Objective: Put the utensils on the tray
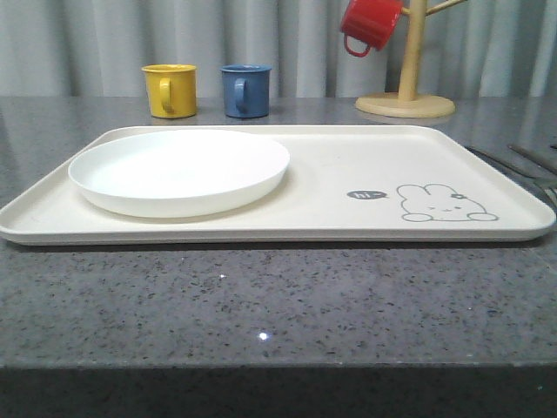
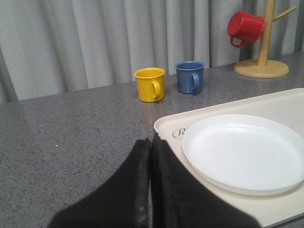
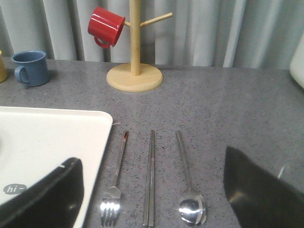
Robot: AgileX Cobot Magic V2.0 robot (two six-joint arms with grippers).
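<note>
The silver utensils lie side by side on the grey counter just past the tray's right edge: a fork [image 3: 115,180], a pair of chopsticks [image 3: 150,180] and a spoon [image 3: 186,180]. Their handles point toward the curtain. In the front view the utensils [image 1: 520,164] show as thin dark lines at the far right. The cream tray [image 1: 348,174] with its rabbit drawing fills the middle of the counter. My right gripper [image 3: 149,156] hangs open above the utensils, one finger over the tray's corner [image 3: 57,137], nothing between the jaws. My left gripper [image 2: 151,141] is shut and empty beside the tray's left end [image 2: 166,126].
A round white plate [image 1: 178,170] sits on the tray's left half. Behind the tray stand a yellow mug [image 1: 170,90] and a blue mug [image 1: 244,90]. A red mug [image 1: 370,24] hangs on a wooden mug tree [image 1: 407,78] at the back right.
</note>
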